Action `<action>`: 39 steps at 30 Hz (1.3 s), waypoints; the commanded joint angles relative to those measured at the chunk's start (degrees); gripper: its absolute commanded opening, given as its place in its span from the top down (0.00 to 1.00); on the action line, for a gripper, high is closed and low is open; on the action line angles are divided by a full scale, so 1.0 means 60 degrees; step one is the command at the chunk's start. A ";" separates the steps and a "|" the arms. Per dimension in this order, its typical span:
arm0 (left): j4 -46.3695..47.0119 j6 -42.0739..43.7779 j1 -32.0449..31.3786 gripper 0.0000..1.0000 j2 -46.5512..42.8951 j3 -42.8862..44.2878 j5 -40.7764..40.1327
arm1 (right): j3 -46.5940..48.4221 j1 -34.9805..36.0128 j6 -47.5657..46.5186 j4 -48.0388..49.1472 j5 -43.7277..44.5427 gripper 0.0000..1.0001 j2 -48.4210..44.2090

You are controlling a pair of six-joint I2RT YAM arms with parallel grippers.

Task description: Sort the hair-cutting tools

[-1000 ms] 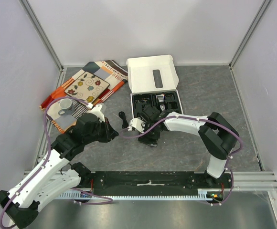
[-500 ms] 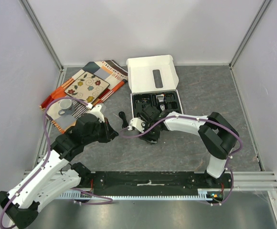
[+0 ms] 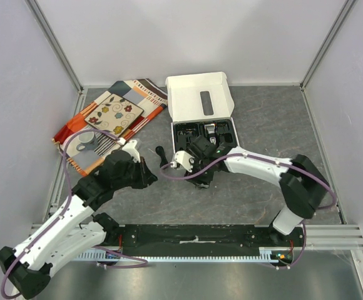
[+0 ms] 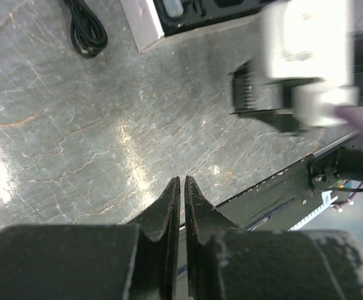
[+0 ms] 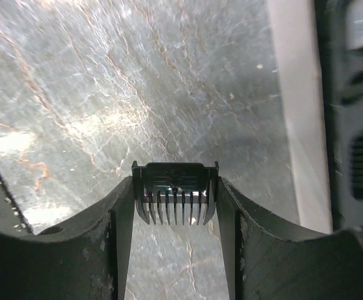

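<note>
Right jaws, wide a second ago, now clamped on a black comb attachment (image 5: 175,194) just at six o'clock of the white box (image 3: 188,94): secured for sorting. Left jaws together, empty.

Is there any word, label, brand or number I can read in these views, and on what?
None can be read in any view.
Comb attachment: faint raised marks on its top band, too blurred to read.
White box: a dark rectangle on the open lid, with no lettering to make out.
</note>
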 commanded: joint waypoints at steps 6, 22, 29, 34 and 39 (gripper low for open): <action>0.2786 -0.0059 0.0014 0.88 0.1252 -0.1064 0.1202 | 0.0544 0.0005 0.1250 -0.0672 0.1529 0.60 -0.2680; 0.7633 -0.0864 -0.0001 0.88 0.5705 -0.1621 0.2040 | 0.0706 -0.0464 0.2071 -0.0571 0.4051 0.60 -0.2901; 0.8515 -0.1099 -0.0001 0.88 0.7390 -0.1211 0.1292 | 0.0427 -0.0552 0.2306 -0.0146 0.4139 0.60 -0.2769; 0.8560 -0.1084 0.0014 0.88 0.8181 -0.0655 0.0501 | 0.0369 -0.0625 0.2277 0.0001 0.4241 0.60 -0.2652; 0.8254 -0.0997 0.0072 0.87 0.8446 -0.0113 -0.0318 | 0.0310 -0.0757 0.2233 -0.0013 0.4300 0.60 -0.2608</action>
